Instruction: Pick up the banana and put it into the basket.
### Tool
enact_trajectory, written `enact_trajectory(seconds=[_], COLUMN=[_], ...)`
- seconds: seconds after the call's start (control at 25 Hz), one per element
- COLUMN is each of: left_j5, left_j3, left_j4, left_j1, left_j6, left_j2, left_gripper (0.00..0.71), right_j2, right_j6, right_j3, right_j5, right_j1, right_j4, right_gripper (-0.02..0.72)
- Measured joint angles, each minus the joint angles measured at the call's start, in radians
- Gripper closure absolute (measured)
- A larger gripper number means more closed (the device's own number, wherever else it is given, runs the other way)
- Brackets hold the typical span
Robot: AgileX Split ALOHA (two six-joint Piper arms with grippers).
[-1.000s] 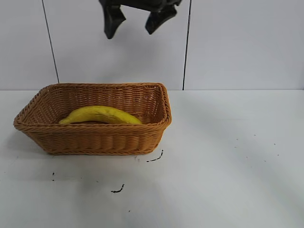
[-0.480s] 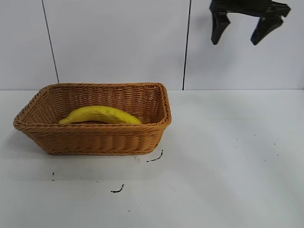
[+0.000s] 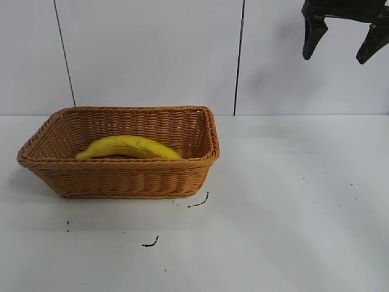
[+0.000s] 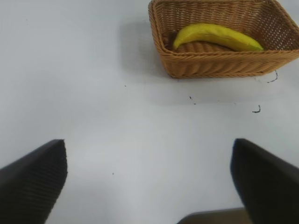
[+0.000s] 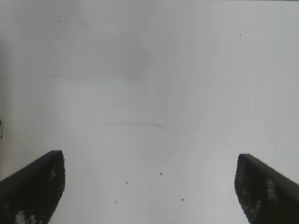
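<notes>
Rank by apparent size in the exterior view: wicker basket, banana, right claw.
1. Tan woven wicker basket
2. Long curved yellow banana
3. Black right claw: open, cropped at the frame edge and at a different depth, so its rank against the banana is unsure.

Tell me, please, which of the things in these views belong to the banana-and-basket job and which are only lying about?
Belonging to the job:
- banana, lying inside the basket
- basket, on the table
- right gripper, open, high above the table, away from the basket

Just there:
- white table
- small dark specks near the basket
- left gripper, open, over bare table
</notes>
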Motion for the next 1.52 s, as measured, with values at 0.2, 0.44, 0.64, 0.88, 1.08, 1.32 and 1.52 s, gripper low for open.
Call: enact_trajectory(seconds=[0.2,0.44,0.64,0.88,1.08,1.32,1.52], left_j5=[0.0,0.0,0.0,0.0,0.0,0.0,0.0], left_j3=[0.0,0.0,0.0,0.0,0.0,0.0,0.0], left_j4=[0.0,0.0,0.0,0.0,0.0,0.0,0.0], left_j1=[0.0,0.0,0.0,0.0,0.0,0.0,0.0], left_j6=[0.0,0.0,0.0,0.0,0.0,0.0,0.0], left_j2=[0.0,0.0,0.0,0.0,0.0,0.0,0.0], left_gripper=[0.02,0.02,0.02,0.02,0.02,0.02,0.02], right_j2=[-0.227,-0.51,-0.777,-1.143,-1.464,-1.709,-1.793], right_j6=[0.0,0.001,0.001,0.001,0.001,0.001,0.001], right_j3=[0.297,0.597,0.811,1.043,1.159,1.194,1.195], right_j5=[0.001,0.001,0.001,-0.051,-0.115,-0.192,-0.193], right_j1=[0.0,0.0,0.0,0.0,0.0,0.0,0.0], right_j4=[-0.006,-0.006,0.006,0.008,0.01,0.013,0.014], right_gripper=[0.012,0.012,0.012,0.012,0.012,0.012,0.012])
